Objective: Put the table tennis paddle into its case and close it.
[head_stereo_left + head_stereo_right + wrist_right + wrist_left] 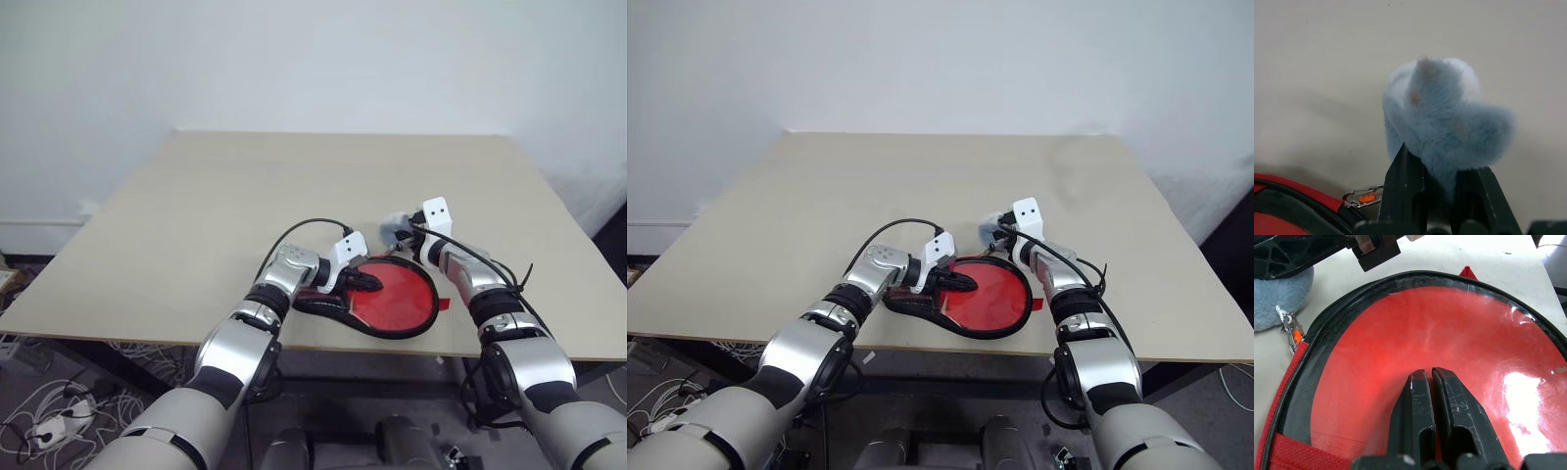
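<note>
One beige table (196, 215), plain white wall (294, 59) behind, cables on floor (49, 406)

arms: silver, black joints | cables: black | wrist cameras: white

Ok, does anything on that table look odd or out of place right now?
One thing: a fluffy pale-blue charm hangs by a clip from the case zipper, and the right pincer is closed on that fluff rather than on the metal pull. The left pincer, shut, presses on the clear side.
</note>
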You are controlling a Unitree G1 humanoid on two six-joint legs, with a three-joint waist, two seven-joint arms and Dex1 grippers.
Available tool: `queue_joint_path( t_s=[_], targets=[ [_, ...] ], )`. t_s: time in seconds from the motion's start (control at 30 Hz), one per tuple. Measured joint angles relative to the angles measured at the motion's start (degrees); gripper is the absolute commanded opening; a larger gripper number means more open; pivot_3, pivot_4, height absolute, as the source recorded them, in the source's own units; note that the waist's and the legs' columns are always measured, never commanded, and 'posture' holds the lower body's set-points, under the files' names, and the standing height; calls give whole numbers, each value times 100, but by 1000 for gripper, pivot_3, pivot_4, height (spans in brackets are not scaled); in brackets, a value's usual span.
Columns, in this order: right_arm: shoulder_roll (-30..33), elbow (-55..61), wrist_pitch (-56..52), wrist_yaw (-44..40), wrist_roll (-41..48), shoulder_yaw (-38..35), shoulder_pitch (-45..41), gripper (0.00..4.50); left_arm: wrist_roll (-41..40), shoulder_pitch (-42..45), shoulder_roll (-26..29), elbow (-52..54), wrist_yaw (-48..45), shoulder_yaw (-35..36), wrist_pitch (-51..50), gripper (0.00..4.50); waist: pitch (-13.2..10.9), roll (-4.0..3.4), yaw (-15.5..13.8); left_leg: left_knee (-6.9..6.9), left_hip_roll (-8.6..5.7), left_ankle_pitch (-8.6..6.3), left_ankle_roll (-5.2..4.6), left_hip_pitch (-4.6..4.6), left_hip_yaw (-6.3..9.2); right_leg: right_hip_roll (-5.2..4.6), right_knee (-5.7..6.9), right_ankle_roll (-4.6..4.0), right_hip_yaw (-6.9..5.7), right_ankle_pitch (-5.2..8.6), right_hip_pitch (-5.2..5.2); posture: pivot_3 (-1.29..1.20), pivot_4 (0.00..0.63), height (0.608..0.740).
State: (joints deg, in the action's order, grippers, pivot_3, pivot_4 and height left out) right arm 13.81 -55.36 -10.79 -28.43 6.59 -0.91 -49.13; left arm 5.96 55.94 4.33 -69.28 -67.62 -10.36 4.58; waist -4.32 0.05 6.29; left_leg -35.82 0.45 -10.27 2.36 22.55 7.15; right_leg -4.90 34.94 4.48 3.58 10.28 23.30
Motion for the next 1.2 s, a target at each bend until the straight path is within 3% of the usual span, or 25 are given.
queue_joint_path(
  t_s=[0.37, 1.2],
  targets=[
    [55, 93, -33, 160, -3, -15, 76, 99, 2, 0, -6, 0, 4, -4, 11, 149, 0, 0, -2, 0, 0, 0, 0, 1, 0, 0, -1, 0, 0, 0, 0, 0, 0, 740],
    [853, 2277, -765, 232, 15, -122, 1442, 99, 4, -19, 27, 56, -130, -40, 10, 149, 2, -4, -6, -3, -1, 0, 0, 4, -1, -1, -4, -1, 2, 1, -1, 0, 0, 740]
  ],
)
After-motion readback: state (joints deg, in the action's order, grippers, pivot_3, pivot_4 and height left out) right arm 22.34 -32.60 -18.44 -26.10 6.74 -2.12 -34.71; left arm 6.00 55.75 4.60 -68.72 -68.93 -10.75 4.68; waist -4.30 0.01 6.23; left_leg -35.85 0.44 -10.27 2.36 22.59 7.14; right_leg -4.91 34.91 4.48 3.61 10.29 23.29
